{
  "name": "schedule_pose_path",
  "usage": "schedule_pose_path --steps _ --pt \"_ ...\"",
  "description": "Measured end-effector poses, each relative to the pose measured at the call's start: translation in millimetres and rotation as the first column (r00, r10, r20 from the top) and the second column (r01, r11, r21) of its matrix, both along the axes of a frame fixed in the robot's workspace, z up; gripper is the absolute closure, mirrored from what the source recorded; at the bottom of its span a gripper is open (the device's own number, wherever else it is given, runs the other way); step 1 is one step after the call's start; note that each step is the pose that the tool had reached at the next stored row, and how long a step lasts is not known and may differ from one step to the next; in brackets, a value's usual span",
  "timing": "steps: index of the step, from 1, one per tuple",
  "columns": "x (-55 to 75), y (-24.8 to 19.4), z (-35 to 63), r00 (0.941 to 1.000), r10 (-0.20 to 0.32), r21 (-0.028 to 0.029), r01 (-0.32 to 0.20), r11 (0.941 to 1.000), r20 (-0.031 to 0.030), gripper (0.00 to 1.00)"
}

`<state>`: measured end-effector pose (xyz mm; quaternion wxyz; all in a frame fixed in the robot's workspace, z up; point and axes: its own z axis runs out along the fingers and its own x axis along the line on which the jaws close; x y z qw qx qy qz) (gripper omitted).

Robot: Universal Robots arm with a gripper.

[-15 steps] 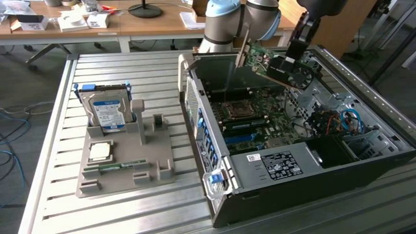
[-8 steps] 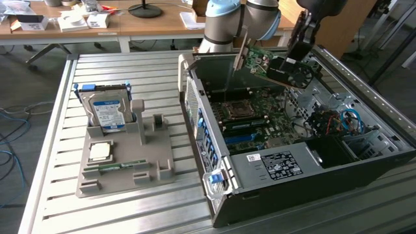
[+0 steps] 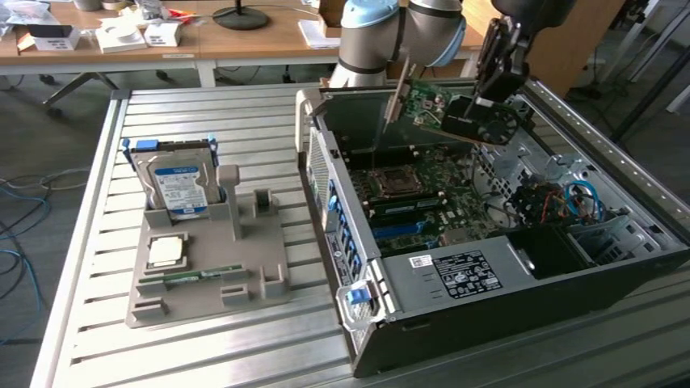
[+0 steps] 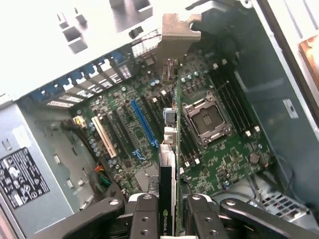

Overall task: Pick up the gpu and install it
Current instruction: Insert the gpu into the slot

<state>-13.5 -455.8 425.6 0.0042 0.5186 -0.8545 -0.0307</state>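
**Graphics card held above the open tower**

The gripper [image 3: 494,90] is clamped on the gpu [image 3: 431,101], its dark metal fingers [image 4: 144,214] pressing both faces of the card at the fan end. In the exterior view the card hangs in the air, tilted, toward twelve o'clock of the open computer case [image 3: 323,186], clear of the motherboard [image 3: 431,190] below it.

The gpu is a thin green circuit board with a black, rounded fan block on one face. A pale, stamped metal bracket [image 4: 179,32] with a bent tab runs along the short end away from the gripper. The wrist view looks along the card's edge, down onto the board's long blue slot [image 4: 143,124] and the square silver CPU socket [image 4: 207,119].

The case is grey sheet steel, lying on its side on a ribbed aluminium table [image 3: 216,105]. At nine o'clock of the case lies a matte grey moulded tray [image 3: 258,283]. A blue-and-white-labelled hard drive [image 3: 178,182] in a blue frame stands at the tray's eleven o'clock corner.
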Motion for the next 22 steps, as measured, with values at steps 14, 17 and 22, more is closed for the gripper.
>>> schedule_pose_path --steps 14,17,22 --pt "0.0 0.0 -1.3 0.9745 0.224 0.0 -0.224 0.9745 0.0 0.74" --pt "0.0 0.0 -1.6 0.9623 0.272 0.0001 -0.272 0.9623 0.0001 0.74" --pt "0.0 0.0 -2.1 0.9372 0.349 0.0001 -0.349 0.9372 0.0 0.74"
